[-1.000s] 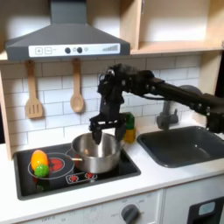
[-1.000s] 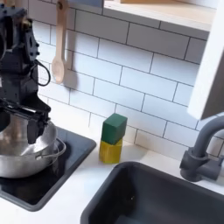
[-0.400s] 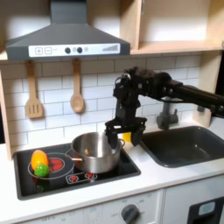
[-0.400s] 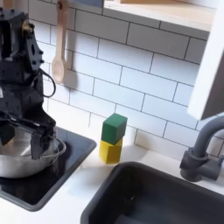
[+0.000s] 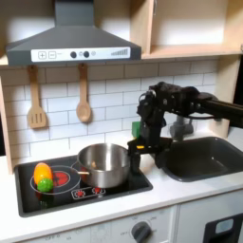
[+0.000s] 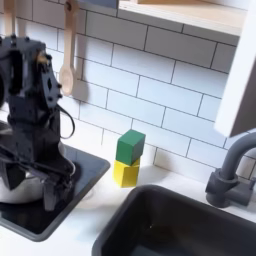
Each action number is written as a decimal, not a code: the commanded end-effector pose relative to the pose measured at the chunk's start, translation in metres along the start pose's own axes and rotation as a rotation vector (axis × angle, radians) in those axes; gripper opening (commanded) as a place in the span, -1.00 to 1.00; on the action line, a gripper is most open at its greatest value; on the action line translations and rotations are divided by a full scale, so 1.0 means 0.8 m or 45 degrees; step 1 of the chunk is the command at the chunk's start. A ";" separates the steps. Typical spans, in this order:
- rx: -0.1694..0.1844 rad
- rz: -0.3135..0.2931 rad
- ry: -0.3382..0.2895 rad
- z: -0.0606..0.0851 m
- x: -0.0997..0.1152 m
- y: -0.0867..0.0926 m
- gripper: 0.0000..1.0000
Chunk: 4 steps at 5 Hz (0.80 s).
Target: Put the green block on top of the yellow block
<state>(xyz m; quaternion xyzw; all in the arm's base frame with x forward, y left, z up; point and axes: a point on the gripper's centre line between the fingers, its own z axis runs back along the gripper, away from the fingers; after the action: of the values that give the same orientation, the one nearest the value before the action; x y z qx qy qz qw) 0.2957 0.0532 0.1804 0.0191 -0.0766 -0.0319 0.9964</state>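
Nearest in the second exterior view, the black gripper [image 6: 30,188] hangs low over the near edge of the black stovetop [image 6: 80,180], its two fingers spread apart and holding nothing. Behind it, partly hidden by the arm, stands a round shiny steel pot [image 6: 12,183]. To the second exterior view's right, on the white surface [image 6: 85,232] just before the tiled wall, the small solid green cube block [image 6: 129,147] sits squarely on the small plain yellow cube block [image 6: 125,172], turned a little out of line with it; the pair stands clear of the gripper and beside the dark grey sink basin [image 6: 180,230]. In the first exterior view the arm covers most of this stack, so there it seems only a green sliver. On the stovetop's far left in that view lie two toy foods, one orange-yellow and one green. On the wall behind hang a wooden spatula [image 5: 36,100] and a wooden spoon [image 5: 84,95]
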 end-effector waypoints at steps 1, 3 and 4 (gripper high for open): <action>-0.013 -0.077 0.045 -0.012 -0.032 -0.026 1.00; 0.029 -0.057 0.035 -0.007 -0.049 -0.025 1.00; 0.027 -0.064 0.028 -0.006 -0.047 -0.026 1.00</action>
<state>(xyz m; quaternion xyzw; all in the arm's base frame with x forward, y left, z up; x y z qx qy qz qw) 0.2581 0.0348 0.1696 0.0318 -0.0663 -0.0545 0.9958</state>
